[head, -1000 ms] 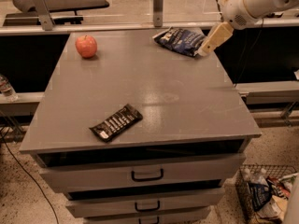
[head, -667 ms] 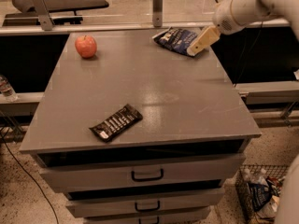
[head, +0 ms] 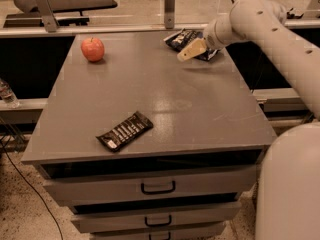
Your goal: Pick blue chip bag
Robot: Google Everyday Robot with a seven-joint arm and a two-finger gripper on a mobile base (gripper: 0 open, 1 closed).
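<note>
The blue chip bag (head: 181,38) is a crinkled dark navy foil bag with white print, lying at the far right of the grey cabinet top (head: 165,99). My gripper (head: 186,53) hangs over the bag's near side, its pale fingers pointing down-left and covering part of the bag. My arm reaches in from the upper right.
A red apple (head: 93,49) sits at the far left of the top. A slim black-brown candy bar wrapper (head: 125,131) lies near the front edge. Drawers (head: 157,187) are below. A clear bottle (head: 6,93) stands on a shelf at left. My base (head: 290,184) is at lower right.
My arm and gripper have moved left along the far edge, from beside the bag's right end to over its near side. The bag, apple and wrapper have not moved.
</note>
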